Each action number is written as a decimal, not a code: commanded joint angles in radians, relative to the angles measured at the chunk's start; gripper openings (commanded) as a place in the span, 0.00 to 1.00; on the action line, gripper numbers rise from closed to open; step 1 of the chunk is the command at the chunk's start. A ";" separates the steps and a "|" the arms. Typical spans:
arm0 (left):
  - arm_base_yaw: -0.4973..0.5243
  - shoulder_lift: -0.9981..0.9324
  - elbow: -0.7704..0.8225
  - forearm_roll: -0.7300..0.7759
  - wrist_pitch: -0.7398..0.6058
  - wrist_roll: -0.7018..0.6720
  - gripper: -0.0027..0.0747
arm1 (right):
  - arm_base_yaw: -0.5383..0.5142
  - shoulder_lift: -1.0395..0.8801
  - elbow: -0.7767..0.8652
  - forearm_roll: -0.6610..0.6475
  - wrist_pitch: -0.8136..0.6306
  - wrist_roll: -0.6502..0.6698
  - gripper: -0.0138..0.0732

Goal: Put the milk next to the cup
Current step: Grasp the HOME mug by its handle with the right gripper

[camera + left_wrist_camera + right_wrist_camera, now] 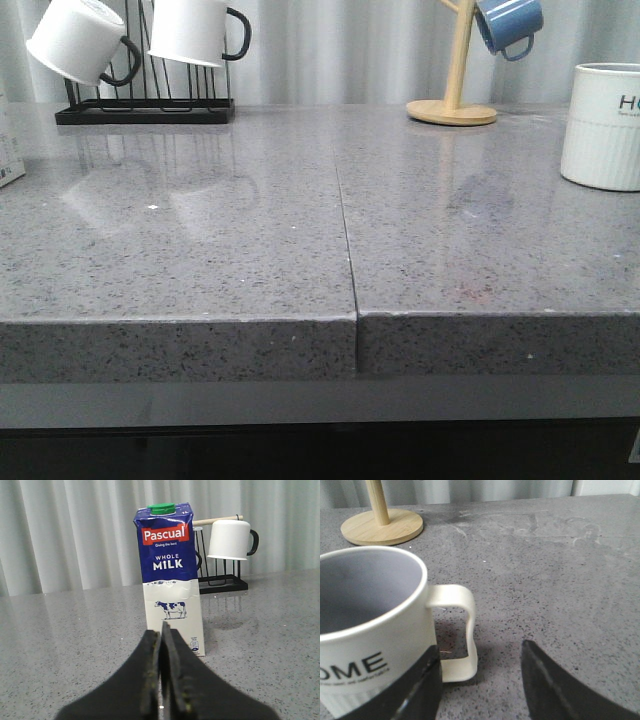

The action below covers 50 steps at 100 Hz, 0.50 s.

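Observation:
The milk (170,575), a tall white carton with a blue top and a cow picture, stands upright on the grey counter. In the front view only a sliver of the milk (8,140) shows at the far left edge. My left gripper (159,628) is shut and empty, a short way in front of the carton. The cup (603,125), a white ribbed mug lettered "HOME", stands at the far right. My right gripper (481,647) is open low beside the cup (370,630), with the cup's handle (466,630) between its fingers, close to one finger. Neither gripper shows in the front view.
A black wire rack (145,110) holding two white mugs with black handles stands at the back left, just behind the milk. A wooden mug tree (452,108) with a blue mug (508,25) stands at the back right. A seam (347,250) runs down the counter's middle.

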 commanded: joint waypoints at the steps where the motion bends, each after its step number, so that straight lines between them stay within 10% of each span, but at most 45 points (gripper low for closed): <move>1: 0.001 -0.033 0.050 -0.004 -0.079 -0.007 0.01 | -0.003 0.002 -0.045 -0.007 -0.114 -0.003 0.60; 50: 0.001 -0.033 0.050 -0.004 -0.079 -0.007 0.01 | -0.003 0.217 -0.160 -0.010 -0.308 -0.003 0.59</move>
